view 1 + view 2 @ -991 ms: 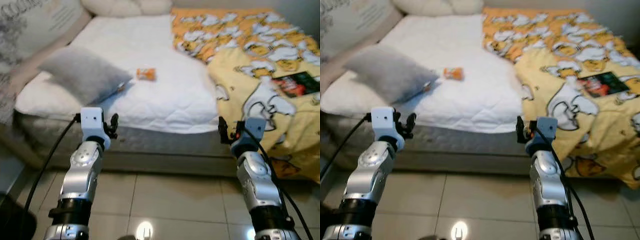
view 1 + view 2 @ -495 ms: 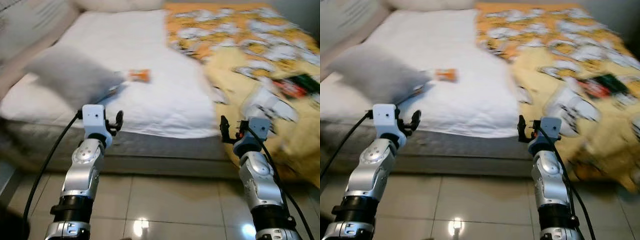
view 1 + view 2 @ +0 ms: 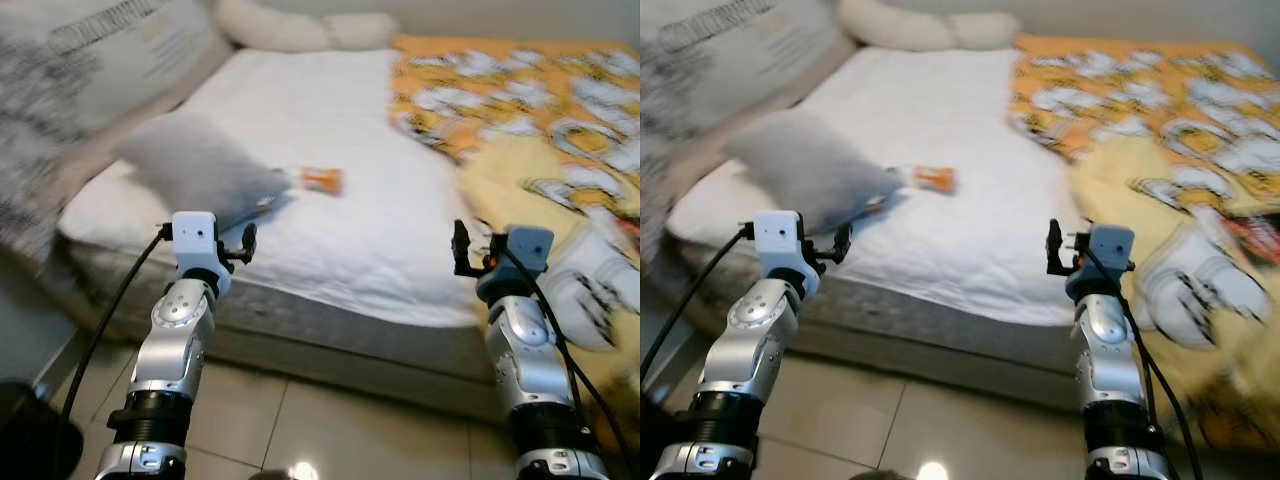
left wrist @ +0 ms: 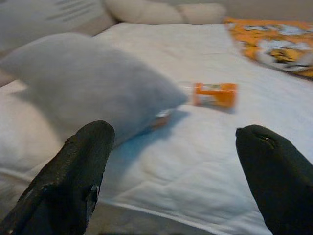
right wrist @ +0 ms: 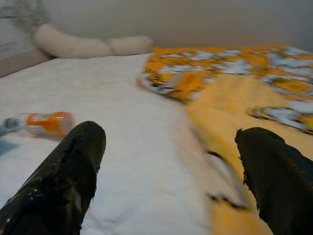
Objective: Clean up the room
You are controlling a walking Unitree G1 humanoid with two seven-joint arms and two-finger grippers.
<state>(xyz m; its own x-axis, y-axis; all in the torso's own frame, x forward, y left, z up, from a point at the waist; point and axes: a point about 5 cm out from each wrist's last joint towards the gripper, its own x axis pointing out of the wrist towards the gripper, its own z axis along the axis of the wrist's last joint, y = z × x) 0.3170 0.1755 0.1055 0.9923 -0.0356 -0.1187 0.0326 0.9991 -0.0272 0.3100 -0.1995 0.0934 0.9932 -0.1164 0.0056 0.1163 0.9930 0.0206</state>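
Note:
An orange bottle [image 3: 322, 180] lies on its side on the white mattress [image 3: 330, 110], just past a grey pillow [image 3: 200, 167]. A small reddish item [image 4: 162, 117] pokes out from under that pillow. A yellow cartoon-print blanket [image 3: 540, 130] covers the bed's right half. Both arms are raised in front of the bed's near edge, short of the mattress. My left gripper [image 3: 246, 240] is open below the grey pillow, and its wrist view shows the bottle [image 4: 214, 94] ahead between its fingers [image 4: 73, 181]. My right gripper [image 3: 459, 245] is open near the blanket's edge, holding nothing.
A long cream bolster [image 3: 300, 28] lies at the head of the bed, and a printed cushion [image 3: 110, 50] leans at the far left. Tiled floor [image 3: 330, 430] lies between me and the bed frame. A dark object [image 3: 25, 445] sits at the lower left.
The whole view has swung: pillow and bottle now sit further right and the blanket runs off the right edge. That is the camera moving. Both arms hold the same raised pose, fingers open.

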